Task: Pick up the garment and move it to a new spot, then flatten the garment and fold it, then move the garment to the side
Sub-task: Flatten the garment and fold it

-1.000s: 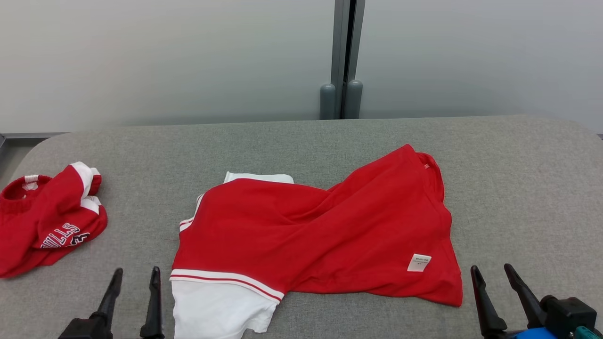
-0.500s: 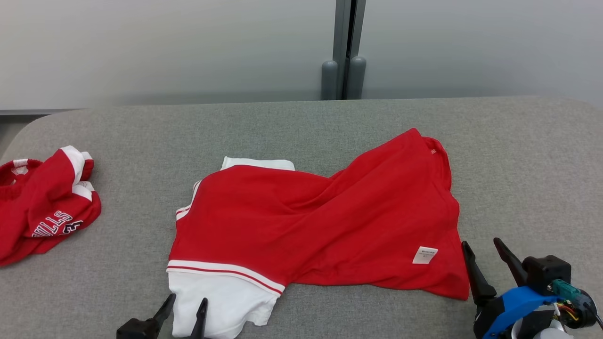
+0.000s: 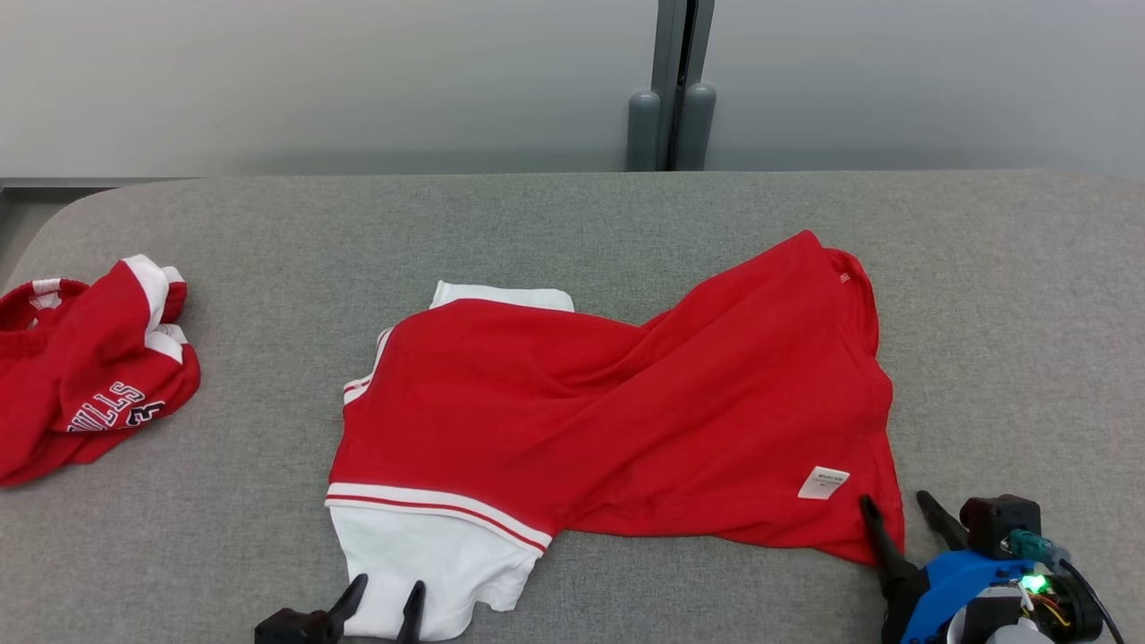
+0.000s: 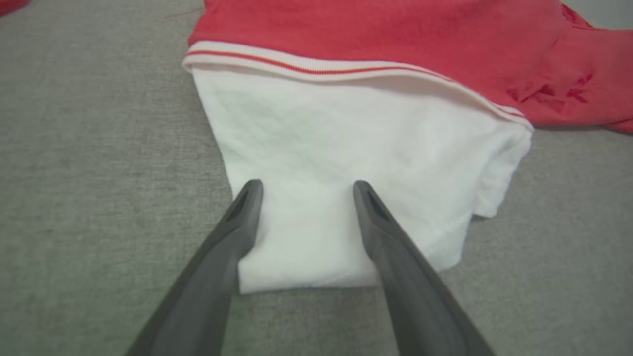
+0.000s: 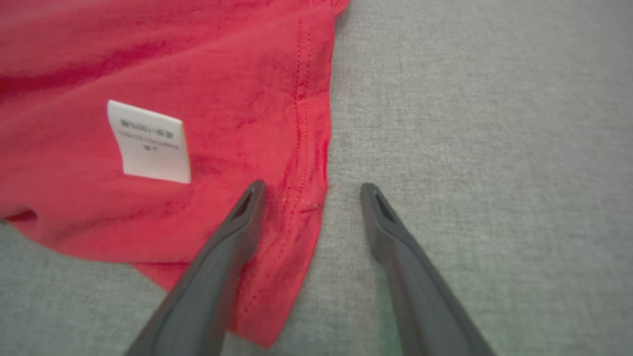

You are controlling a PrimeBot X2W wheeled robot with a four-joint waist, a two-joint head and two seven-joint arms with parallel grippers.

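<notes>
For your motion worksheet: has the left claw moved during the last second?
Yes. The left claw has shifted rightward: it stood beside the white sleeve, and now its open tips lie over that sleeve.

A grey fabric-covered table [image 3: 572, 224], rounded at its far left corner, is set against a pale wall [image 3: 313, 80]. The wall is divided by a grey post [image 3: 684, 54], flanked at its foot by two rounded caps [image 3: 643, 130]. Everything is evenly lit.

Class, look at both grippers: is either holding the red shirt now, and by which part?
Nothing is held. The left gripper is open over the white sleeve of the red shirt; the right gripper is open astride its hem edge.
</notes>
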